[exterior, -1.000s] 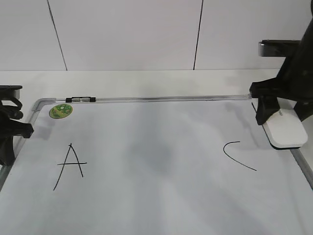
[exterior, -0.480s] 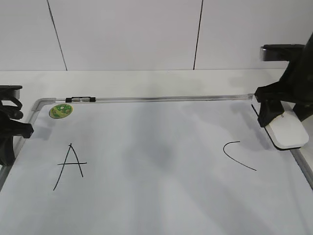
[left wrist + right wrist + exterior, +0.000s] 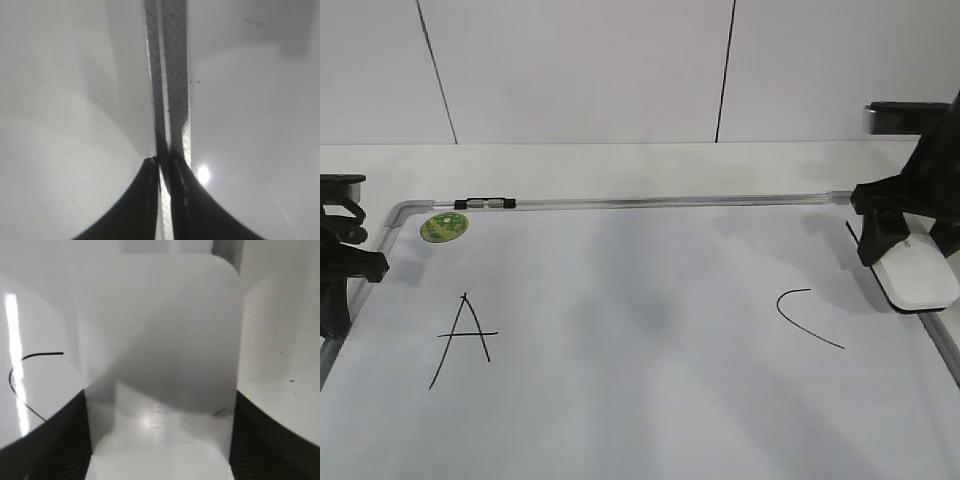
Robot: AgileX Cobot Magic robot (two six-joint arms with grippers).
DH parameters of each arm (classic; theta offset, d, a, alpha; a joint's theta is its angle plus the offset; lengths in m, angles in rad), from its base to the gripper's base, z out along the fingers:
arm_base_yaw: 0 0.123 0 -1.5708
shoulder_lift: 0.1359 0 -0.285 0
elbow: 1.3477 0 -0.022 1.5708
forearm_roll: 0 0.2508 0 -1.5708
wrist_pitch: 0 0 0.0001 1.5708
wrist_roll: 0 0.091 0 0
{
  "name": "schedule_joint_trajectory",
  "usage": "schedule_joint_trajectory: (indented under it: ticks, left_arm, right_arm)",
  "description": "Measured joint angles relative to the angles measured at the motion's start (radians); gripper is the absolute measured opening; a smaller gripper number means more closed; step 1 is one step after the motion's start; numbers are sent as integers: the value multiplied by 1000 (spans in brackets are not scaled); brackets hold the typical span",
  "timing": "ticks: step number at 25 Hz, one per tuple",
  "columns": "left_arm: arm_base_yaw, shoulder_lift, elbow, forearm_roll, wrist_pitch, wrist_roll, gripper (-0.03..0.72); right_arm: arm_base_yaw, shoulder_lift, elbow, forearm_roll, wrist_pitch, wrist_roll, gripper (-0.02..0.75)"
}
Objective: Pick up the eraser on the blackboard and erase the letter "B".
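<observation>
The white glossy eraser (image 3: 920, 278) is in the air above the right edge of the blackboard (image 3: 650, 330), a white board with a silver frame. My right gripper (image 3: 910, 250) is shut on it, a finger against each long side. In the right wrist view the eraser (image 3: 160, 340) fills the space between the fingers of the right gripper (image 3: 159, 440); grey lettering shows on its top. No letter "B" shows; the board between the black "A" (image 3: 462, 340) and the black "C" (image 3: 805, 315) is bare. My left gripper (image 3: 338, 285) is shut and empty over the left frame rail (image 3: 170, 75).
A round green sticker (image 3: 444, 226) sits at the board's far left corner, beside a small black clip (image 3: 487, 203) on the top rail. The "C" stroke (image 3: 35, 357) lies left of the eraser. A white wall stands behind the table.
My right gripper has lowered the eraser through the air and slightly to the right, over the board's right frame. The left arm has not moved.
</observation>
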Motion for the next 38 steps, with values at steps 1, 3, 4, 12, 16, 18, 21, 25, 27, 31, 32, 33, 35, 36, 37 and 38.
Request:
schedule_joint_trajectory:
  ticks: [1,3,4,12,16,18,21,25,27,31,32,33,35,36,37,38]
  left_arm:
    - [0,0,0,0,0,0,31]
    - [0,0,0,0,0,0,31]
    - [0,0,0,0,0,0,31]
    - [0,0,0,0,0,0,32]
    - [0,0,0,0,0,0,31]
    - [0,0,0,0,0,0,32]
    - [0,0,0,0,0,0,32]
    - [0,0,0,0,2,0,32]
    - [0,0,0,0,2,0,32]
    - [0,0,0,0,2,0,32]
    - [0,0,0,0,2,0,32]
    - [0,0,0,0,2,0,32]
    - [0,0,0,0,2,0,32]
    - [0,0,0,0,2,0,32]
    - [0,0,0,0,2,0,32]
    - [0,0,0,0,2,0,32]
  right_arm:
    - [-1,0,0,0,0,0,545]
    - [-1,8,0,8,0,2,545]
    - [-1,12,0,10,0,2,545]
    - [-1,33,0,15,0,4,545]
    - [-1,35,0,16,0,4,545]
    - [-1,42,0,16,0,4,545]
    - [-4,65,0,18,0,4,545]
    - [-4,76,0,23,0,4,545]
    - [-4,76,0,23,0,4,545]
    - [-4,76,0,17,0,4,545]
    - [-4,76,0,14,0,4,545]
    - [-4,76,0,13,0,4,545]
    - [-4,76,0,11,0,4,545]
    - [-4,76,0,11,0,4,545]
    - [-4,76,0,11,0,4,545]
    - [-4,76,0,11,0,4,545]
